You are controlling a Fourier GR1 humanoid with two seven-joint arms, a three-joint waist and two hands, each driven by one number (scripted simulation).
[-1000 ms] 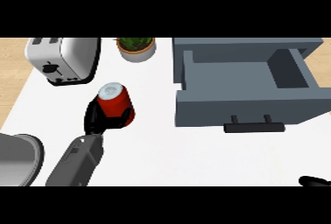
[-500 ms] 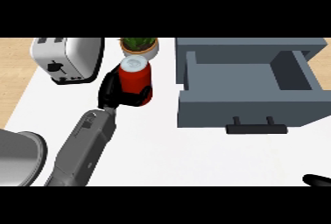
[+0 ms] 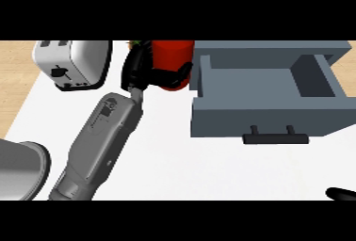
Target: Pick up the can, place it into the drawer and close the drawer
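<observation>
**Can held beside the open drawer**

The left hand (image 3: 142,70) sits at the upper middle of the frame, its black fingers and thumb curled round the red can (image 3: 170,59), which is lifted off the white tabletop (image 3: 181,164) and runs up to the top edge of the view. The can is just left of the grey drawer (image 3: 268,101), close to its left wall and not inside it. The drawer stands open at the upper right, its hollow bare, its dark handle (image 3: 274,138) on the front facing the lower edge. The grey forearm slants up from the lower left to the hand. A white toaster (image 3: 73,63) stands at the upper left, a grey metal pot (image 3: 21,169) at the left edge. Of the right hand (image 3: 342,193) only a dark tip shows at the lower right corner; whether it is open cannot be told.
</observation>
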